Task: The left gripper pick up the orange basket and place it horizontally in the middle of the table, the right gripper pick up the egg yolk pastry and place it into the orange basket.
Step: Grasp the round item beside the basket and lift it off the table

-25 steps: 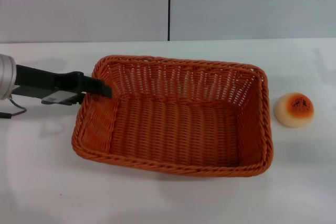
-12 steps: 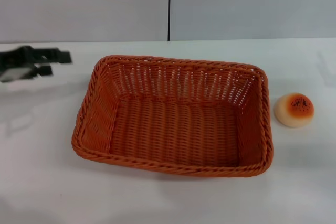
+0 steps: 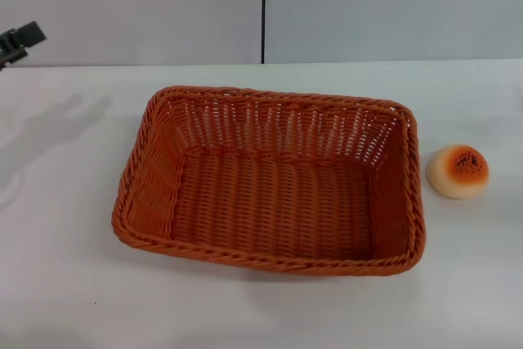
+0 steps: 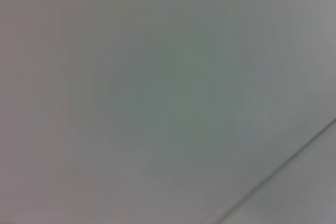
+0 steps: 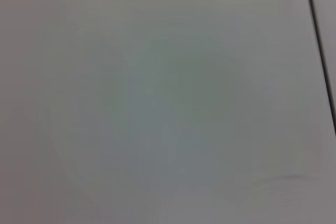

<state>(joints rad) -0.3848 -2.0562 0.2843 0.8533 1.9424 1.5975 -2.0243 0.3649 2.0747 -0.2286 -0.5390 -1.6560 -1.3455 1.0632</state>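
Observation:
The orange basket (image 3: 274, 185) rests flat and lengthwise across the middle of the white table (image 3: 65, 284), empty inside. To its right, a short gap away, sits the egg yolk pastry (image 3: 458, 171), cream with an orange-brown seeded top. My left gripper (image 3: 18, 42) shows only as a black tip at the far left edge, raised in front of the wall, well clear of the basket. The right gripper is out of the head view. Both wrist views show only a plain grey surface with a thin seam.
A grey wall (image 3: 368, 6) with a dark vertical seam (image 3: 263, 10) stands behind the table. The left arm's shadow (image 3: 49, 124) lies on the tabletop left of the basket.
My left gripper let go of the basket's left rim, pulled away to the left and rose to the upper left edge. The basket and pastry stayed in place.

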